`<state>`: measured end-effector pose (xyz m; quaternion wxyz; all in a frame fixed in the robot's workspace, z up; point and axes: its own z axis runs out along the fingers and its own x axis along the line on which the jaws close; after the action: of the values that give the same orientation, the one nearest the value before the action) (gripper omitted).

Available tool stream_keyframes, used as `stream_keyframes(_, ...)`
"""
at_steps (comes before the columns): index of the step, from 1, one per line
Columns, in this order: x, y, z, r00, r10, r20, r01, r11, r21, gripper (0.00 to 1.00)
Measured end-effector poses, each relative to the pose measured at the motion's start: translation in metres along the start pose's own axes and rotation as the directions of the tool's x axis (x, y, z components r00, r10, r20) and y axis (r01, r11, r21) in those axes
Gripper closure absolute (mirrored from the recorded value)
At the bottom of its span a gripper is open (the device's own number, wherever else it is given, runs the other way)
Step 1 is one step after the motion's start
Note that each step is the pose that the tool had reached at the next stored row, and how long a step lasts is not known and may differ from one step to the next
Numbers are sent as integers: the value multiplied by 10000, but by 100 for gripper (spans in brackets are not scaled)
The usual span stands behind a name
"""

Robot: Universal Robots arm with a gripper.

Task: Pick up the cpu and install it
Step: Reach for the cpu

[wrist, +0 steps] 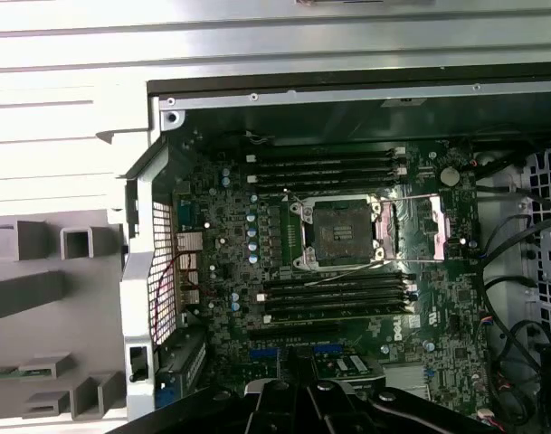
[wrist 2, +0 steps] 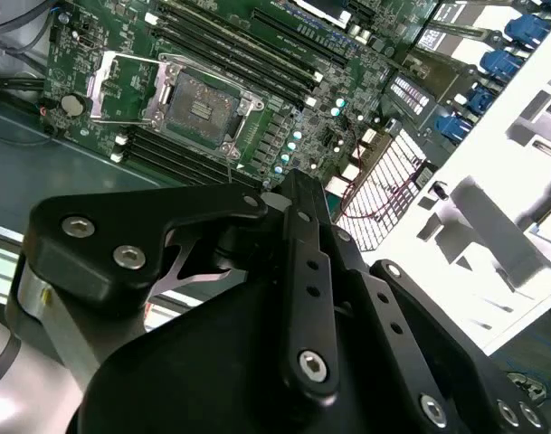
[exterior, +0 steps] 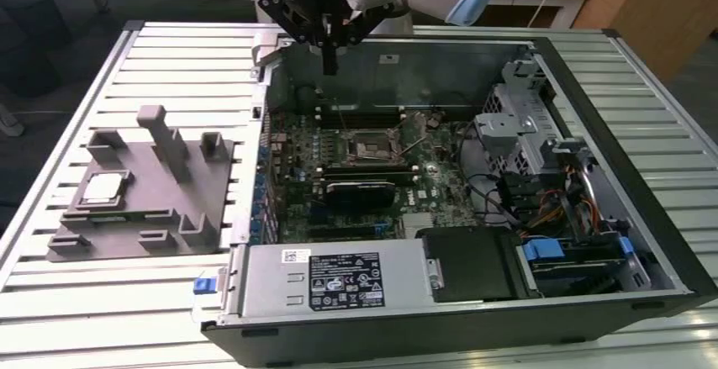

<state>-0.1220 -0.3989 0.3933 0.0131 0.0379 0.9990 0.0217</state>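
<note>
The cpu (exterior: 103,188), a small silver square chip, lies in a recess of the grey tray (exterior: 146,218) at the exterior view's left, outside the computer case. My gripper (exterior: 329,65) hangs high over the case's far wall, well away from the cpu. Its fingers are pressed together with nothing between them, and the second wrist view shows the same gripper (wrist 2: 298,185) shut. The motherboard's cpu socket (exterior: 371,146) stands open with its metal load plate swung aside. In both wrist views the socket (wrist 2: 198,104) (wrist: 343,226) holds no chip.
The open computer case (exterior: 583,75) lies on a slatted metal table (exterior: 67,318). Inside are memory sticks (wrist: 334,298), a black card (exterior: 359,192), a power supply (exterior: 336,281), a drive cage (exterior: 510,129) and cable bundles (exterior: 561,209). Upright posts (exterior: 166,138) rise from the tray.
</note>
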Motion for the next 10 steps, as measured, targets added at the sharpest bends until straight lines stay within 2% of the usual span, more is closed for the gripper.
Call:
stream_keyframes(4,7,0,0,10000,2,1,-2,10000,-1,89)
stream_keyframes(10,74,-6,-2,10000,0,2,0,10000,0,89)
